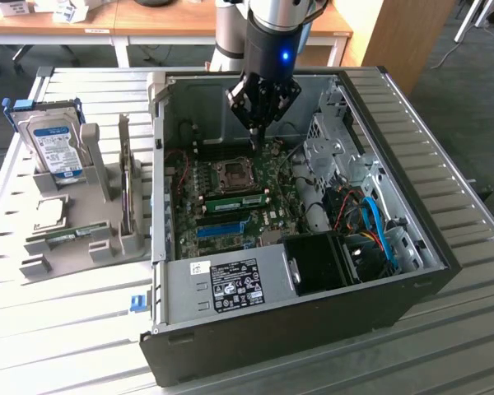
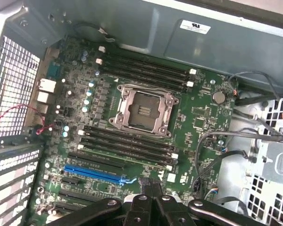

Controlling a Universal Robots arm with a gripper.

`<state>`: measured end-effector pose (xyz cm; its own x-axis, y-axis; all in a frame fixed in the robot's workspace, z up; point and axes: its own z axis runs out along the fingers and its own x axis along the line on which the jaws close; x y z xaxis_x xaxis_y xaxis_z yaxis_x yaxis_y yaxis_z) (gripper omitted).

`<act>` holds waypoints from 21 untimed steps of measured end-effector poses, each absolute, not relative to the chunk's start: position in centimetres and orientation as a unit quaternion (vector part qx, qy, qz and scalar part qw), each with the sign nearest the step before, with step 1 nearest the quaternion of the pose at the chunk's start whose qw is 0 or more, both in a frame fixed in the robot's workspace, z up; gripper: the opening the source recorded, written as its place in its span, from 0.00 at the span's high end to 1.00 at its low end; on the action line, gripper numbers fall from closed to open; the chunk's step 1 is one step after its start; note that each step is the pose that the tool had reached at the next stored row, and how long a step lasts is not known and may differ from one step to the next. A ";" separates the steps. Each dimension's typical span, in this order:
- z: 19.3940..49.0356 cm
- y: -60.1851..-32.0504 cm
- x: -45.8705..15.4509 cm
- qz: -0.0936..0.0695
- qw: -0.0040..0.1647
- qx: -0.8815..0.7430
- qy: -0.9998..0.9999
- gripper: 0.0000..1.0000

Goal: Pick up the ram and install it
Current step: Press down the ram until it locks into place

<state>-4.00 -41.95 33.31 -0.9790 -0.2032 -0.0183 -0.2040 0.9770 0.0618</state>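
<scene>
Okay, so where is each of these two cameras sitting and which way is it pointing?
Exterior view: off the arm, above the table, looking down into the open computer case; the arm and gripper hang over the motherboard.
Wrist view: on the wrist, facing down at the motherboard; dark gripper fingers edge the picture.
Shared: processor socket, blue slot, and a seated ram beside the socket.
</scene>
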 end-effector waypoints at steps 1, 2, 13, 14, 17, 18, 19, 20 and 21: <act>33.3 -42.0 -4.0 0.032 0.004 -0.099 0.995 0.89; 33.3 -42.0 -4.0 0.032 0.003 -0.097 0.995 0.89; 33.3 -41.9 -4.0 0.034 -0.010 -0.056 0.998 0.89; 33.3 -41.9 -4.0 0.034 -0.010 -0.048 0.998 0.89; 33.3 -41.9 -4.0 0.034 -0.009 -0.026 0.999 0.89; 33.3 -41.9 -4.0 0.034 -0.010 -0.021 0.999 0.89; 33.3 -42.0 -4.0 0.034 -0.011 -0.017 0.999 0.89; 33.3 -42.0 -4.0 0.034 -0.013 -0.012 0.999 0.89; 33.3 -42.0 -4.0 0.034 -0.014 -0.009 0.999 0.89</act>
<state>-4.01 -41.95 33.31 -0.9994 -0.0181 0.0279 -0.0161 0.9975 0.0683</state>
